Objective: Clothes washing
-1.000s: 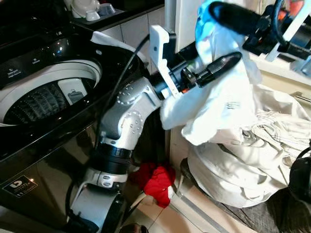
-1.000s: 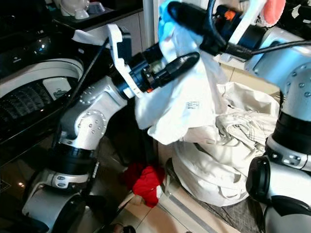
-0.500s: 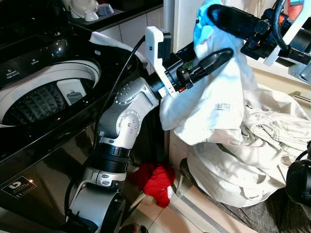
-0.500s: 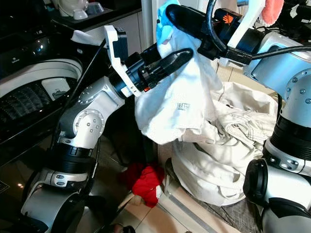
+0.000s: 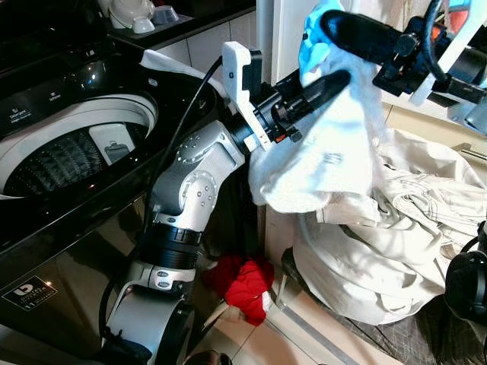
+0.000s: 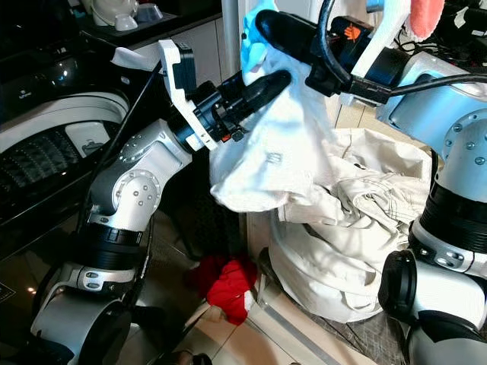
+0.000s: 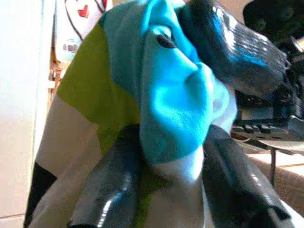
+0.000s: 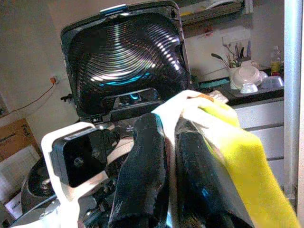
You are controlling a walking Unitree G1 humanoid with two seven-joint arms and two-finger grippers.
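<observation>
Soft matt cloth garment [image 5: 327, 152]; glossy black plastic washer top [image 5: 68, 84]; creased cloth pile [image 5: 396, 243].

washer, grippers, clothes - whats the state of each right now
washing machine: lid up, drum open
white garment: lifted, hanging between both grippers, blue part at top
left gripper: still open around the garment
right gripper: shut on the garment
laundry pile: heaped in its bag on the floor
red cloth: crumpled on the floor by the washer
</observation>
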